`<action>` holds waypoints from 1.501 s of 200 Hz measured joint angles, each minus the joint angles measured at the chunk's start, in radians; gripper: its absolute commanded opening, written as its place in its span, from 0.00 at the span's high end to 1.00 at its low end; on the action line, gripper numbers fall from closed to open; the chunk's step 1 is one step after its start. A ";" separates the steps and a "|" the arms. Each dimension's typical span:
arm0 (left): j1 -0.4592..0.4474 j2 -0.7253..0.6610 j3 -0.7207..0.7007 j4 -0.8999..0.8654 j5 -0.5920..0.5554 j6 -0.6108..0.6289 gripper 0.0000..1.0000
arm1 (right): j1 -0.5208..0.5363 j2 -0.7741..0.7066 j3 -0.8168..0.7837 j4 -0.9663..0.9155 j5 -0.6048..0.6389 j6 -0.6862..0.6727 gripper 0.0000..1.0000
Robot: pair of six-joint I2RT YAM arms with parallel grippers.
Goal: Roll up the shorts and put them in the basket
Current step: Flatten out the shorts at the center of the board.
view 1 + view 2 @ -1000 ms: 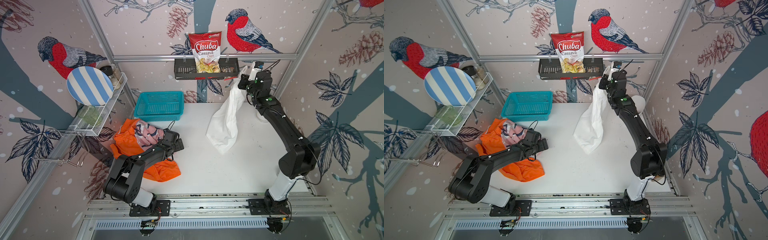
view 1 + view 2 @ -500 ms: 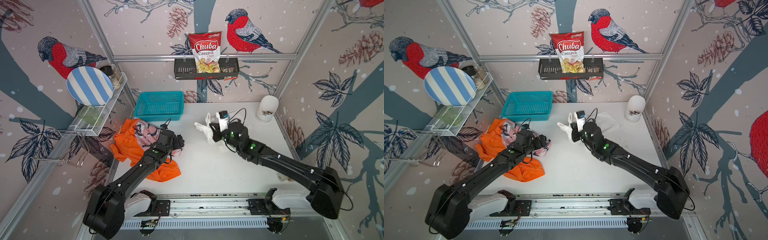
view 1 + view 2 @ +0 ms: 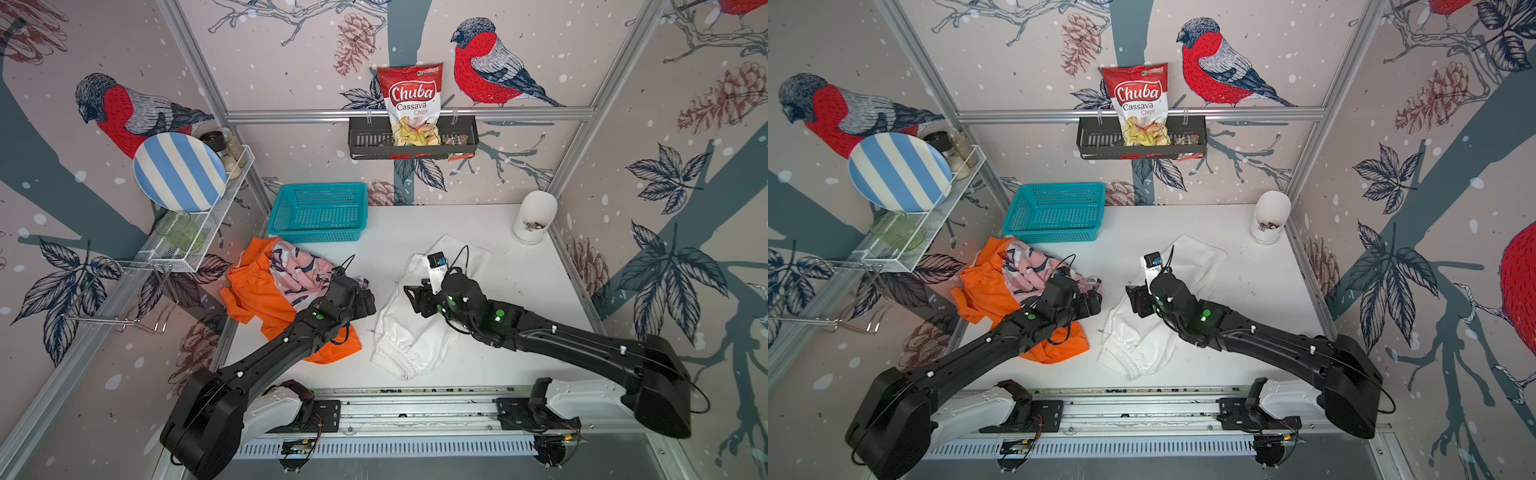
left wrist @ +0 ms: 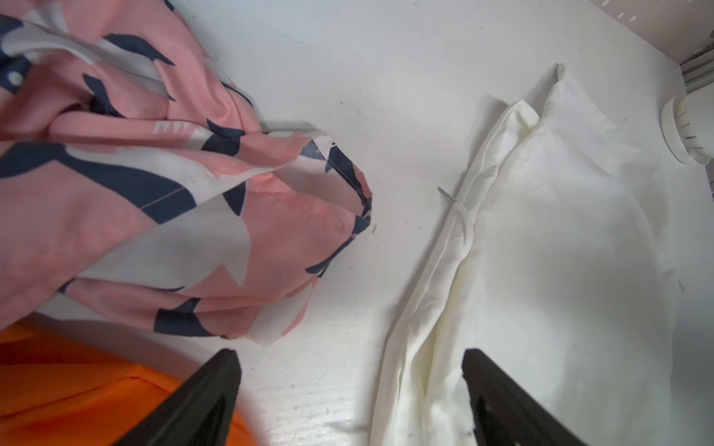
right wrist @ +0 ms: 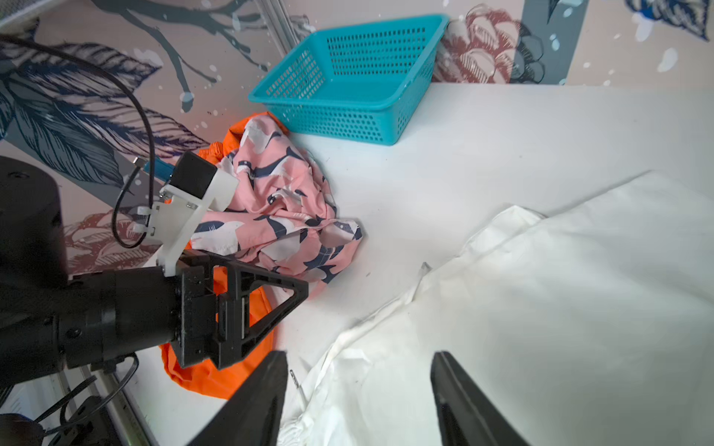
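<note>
Two pairs, pink shorts (image 3: 299,270) atop orange shorts (image 3: 257,300), lie beside the teal basket (image 3: 320,236).

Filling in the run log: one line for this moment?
white shorts: spread out, unrolled | right gripper: open over them | left gripper: open, empty

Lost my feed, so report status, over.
Both jaws open, empty. White shorts spread out, unrolled. Pink shorts and orange shorts heaped apart; nothing blocking.
</note>
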 measured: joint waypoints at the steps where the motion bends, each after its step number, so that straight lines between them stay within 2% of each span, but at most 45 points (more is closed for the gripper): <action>1: -0.001 0.000 -0.001 0.000 0.000 -0.004 0.07 | 0.000 0.004 0.005 -0.004 -0.002 0.000 0.38; 31: -0.002 -0.018 -0.031 -0.015 -0.018 -0.074 0.07 | 0.103 0.153 0.145 -0.153 -0.020 0.001 0.40; 75: -0.002 -0.058 -0.088 -0.052 -0.065 -0.177 0.07 | 0.270 0.327 0.232 -0.311 0.032 0.034 0.42; 126: 0.018 -0.134 -0.146 -0.072 -0.080 -0.226 0.07 | 0.321 0.483 0.261 -0.353 0.066 0.061 0.35; 149: 0.019 -0.137 -0.146 -0.074 -0.076 -0.225 0.07 | 0.301 0.516 0.256 -0.352 0.072 0.060 0.45; 161: 0.019 -0.135 -0.146 -0.075 -0.071 -0.225 0.07 | 0.286 0.517 0.244 -0.344 0.071 0.061 0.58; 191: 0.019 -0.097 -0.127 -0.076 -0.029 -0.219 0.08 | 0.226 0.473 0.173 -0.295 0.029 0.063 1.00; 246: -0.010 0.022 -0.074 -0.042 0.067 -0.175 0.10 | 0.059 0.265 0.004 -0.177 -0.036 0.108 1.00; 300: -0.087 0.233 0.038 0.037 0.176 -0.118 0.13 | -0.061 -0.025 -0.206 -0.050 -0.052 0.192 1.00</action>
